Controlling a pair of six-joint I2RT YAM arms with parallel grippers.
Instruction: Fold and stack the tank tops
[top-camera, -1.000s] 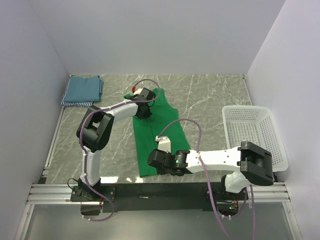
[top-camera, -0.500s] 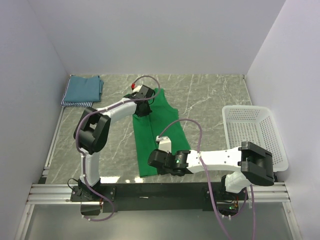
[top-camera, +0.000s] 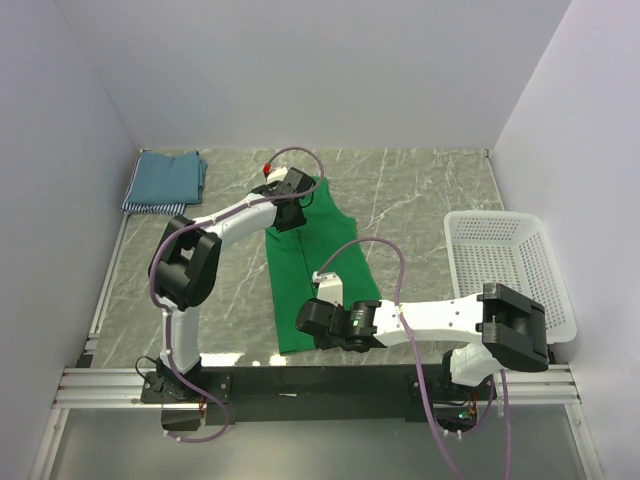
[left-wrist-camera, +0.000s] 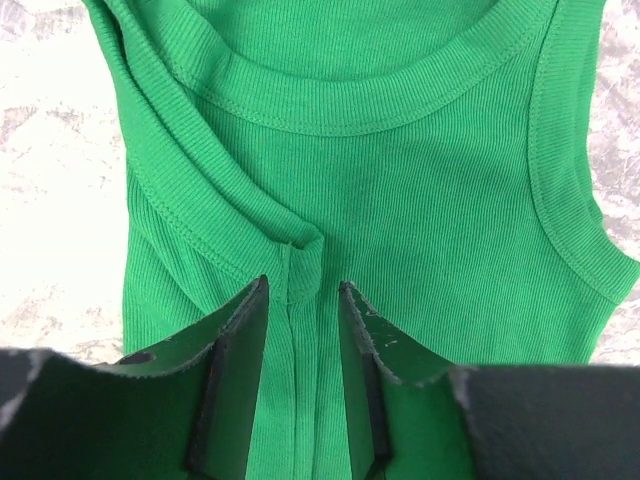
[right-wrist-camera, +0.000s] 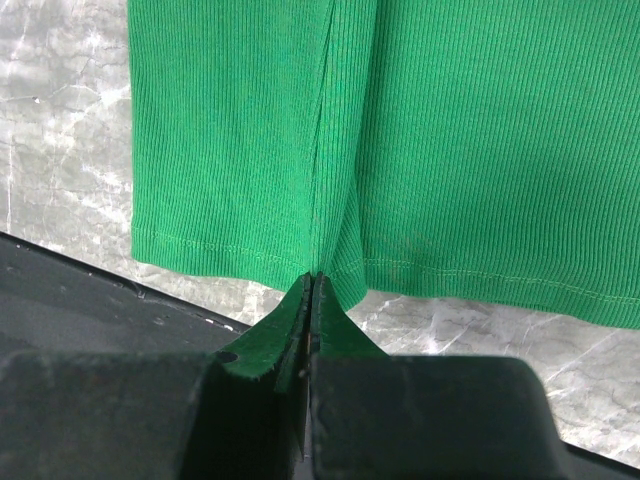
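Left pincer (left-wrist-camera: 303, 290) astride green top (left-wrist-camera: 420, 200) (seemingly)

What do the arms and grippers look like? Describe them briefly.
The left arm and right arm have white links, black joints and looping mauve cables. The left gripper and right gripper have dark, flat, tapering fingers.

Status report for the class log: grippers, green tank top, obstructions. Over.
Left gripper open over folded strap. Right gripper shut on hem. Green tank top flat, one side folded. Basket apart.
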